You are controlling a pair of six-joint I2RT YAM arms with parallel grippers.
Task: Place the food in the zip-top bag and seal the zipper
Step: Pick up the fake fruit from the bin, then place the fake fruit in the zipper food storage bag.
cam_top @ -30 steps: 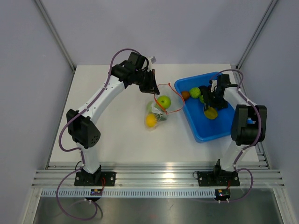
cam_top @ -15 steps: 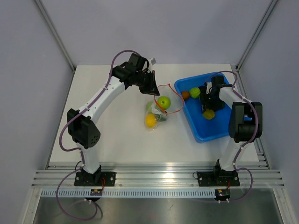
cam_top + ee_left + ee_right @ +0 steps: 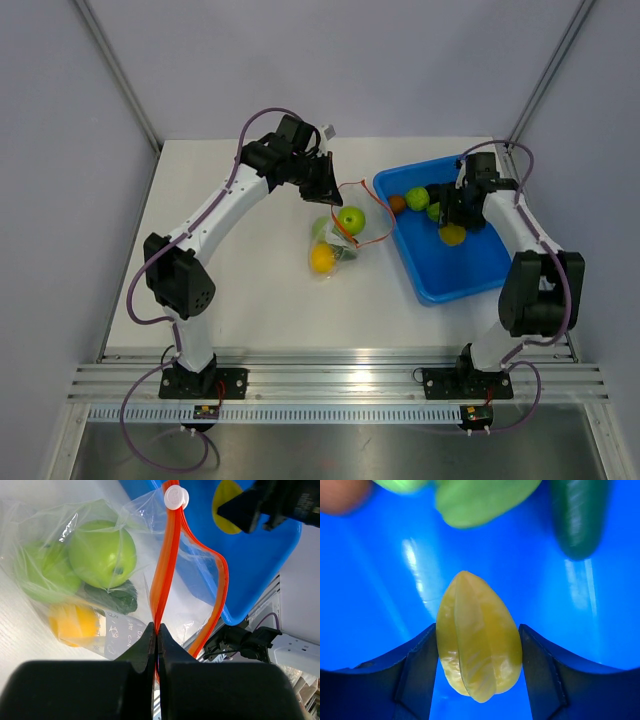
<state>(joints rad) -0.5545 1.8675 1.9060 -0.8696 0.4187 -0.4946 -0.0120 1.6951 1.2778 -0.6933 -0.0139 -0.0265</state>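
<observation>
The clear zip-top bag lies mid-table with its mouth held up. My left gripper is shut on the red-orange zipper near one end. A white slider sits at the strip's far end. Inside the bag are a green apple, a yellow-orange fruit and a dark green piece. Over the blue tray, my right gripper has both fingers pressed against a yellow star fruit.
The tray still holds a green fruit, a red-brown one and a dark green piece. The tray's near-left wall stands close beside the bag's mouth. Grey walls enclose the table.
My right gripper has moved slightly up the tray and narrowed its fingers onto the star fruit. The left arm and the bag have stayed put.
</observation>
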